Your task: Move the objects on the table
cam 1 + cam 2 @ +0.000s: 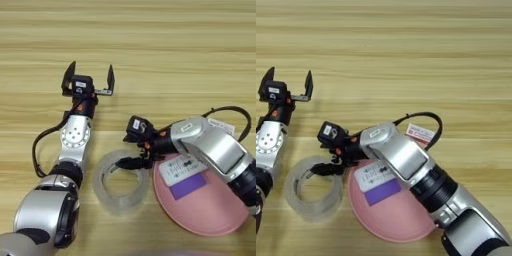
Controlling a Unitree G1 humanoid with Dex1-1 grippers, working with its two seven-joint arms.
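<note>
Reaching for the tape roll (pixel 121 186), lower centre.
Right end effector (pixel 125 162) looks narrow at its rim; left end effector (pixel 88 80) wide, idle. Straddle the wall before closing.

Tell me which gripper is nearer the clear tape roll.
Right. The right gripper is at the tape roll's upper rim, with a finger over the opening. The left gripper is open, farther up the table, apart from the roll.
</note>
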